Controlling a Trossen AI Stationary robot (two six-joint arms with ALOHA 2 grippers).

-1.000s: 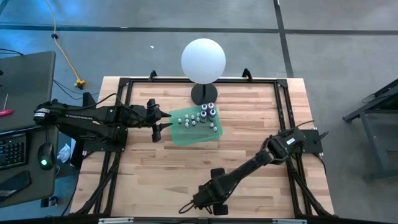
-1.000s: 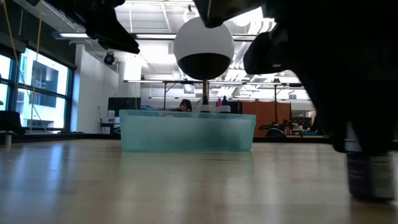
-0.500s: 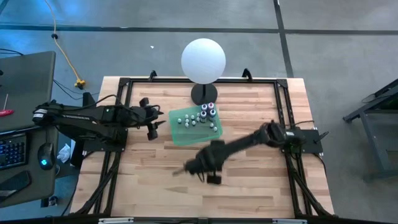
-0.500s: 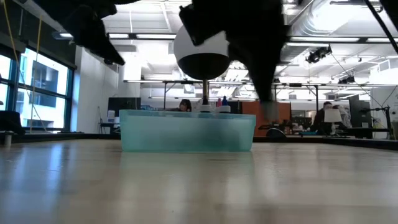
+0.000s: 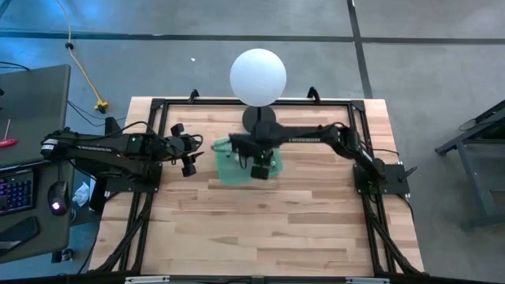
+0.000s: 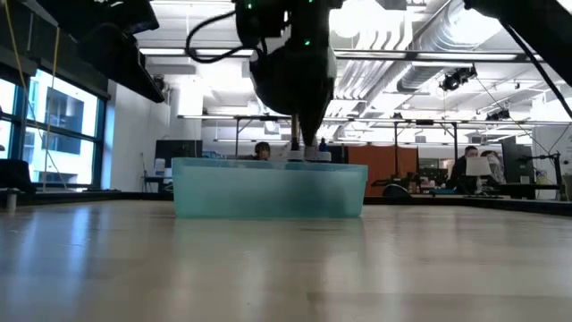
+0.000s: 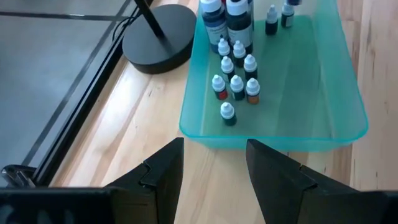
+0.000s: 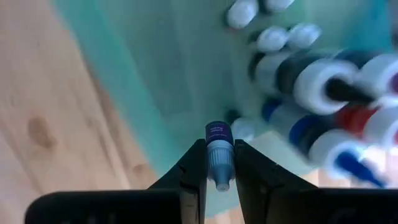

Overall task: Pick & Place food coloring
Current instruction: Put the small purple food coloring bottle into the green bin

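Note:
A teal see-through tray (image 5: 233, 171) stands on the wooden table in front of the white globe lamp (image 5: 257, 76). Several tiny food coloring bottles (image 7: 235, 81) with white tops stand in it, beside some bigger dark bottles (image 7: 227, 18). My right gripper (image 5: 258, 162) hangs over the tray, shut on one small blue bottle (image 8: 219, 158). In the low view its fingers (image 6: 308, 134) point down above the tray's rim (image 6: 268, 163). My left gripper (image 5: 189, 156) is open and waits just left of the tray, facing it (image 7: 214, 149). My right gripper pinches the small blue bottle between its two fingers, one on each side of its body (image 8: 219, 163). The fingers come from above and point down. The bottle is lifted clear over the tray's floor (image 8: 186, 74), its dark end (image 8: 217, 132) pointing down.
The lamp's black round base (image 7: 158, 31) stands just beyond the tray's far side. A black frame (image 5: 158, 106) runs around the tabletop. Bare wood (image 5: 260, 229) stretches from the tray to the near edge. People sit in the room behind (image 6: 474, 170).
My right arm has swung from the table's near edge up and toward the far edge, carrying the small bottle off the table and over the tray. My left gripper has drawn back a little toward the table's left edge, away from the tray.

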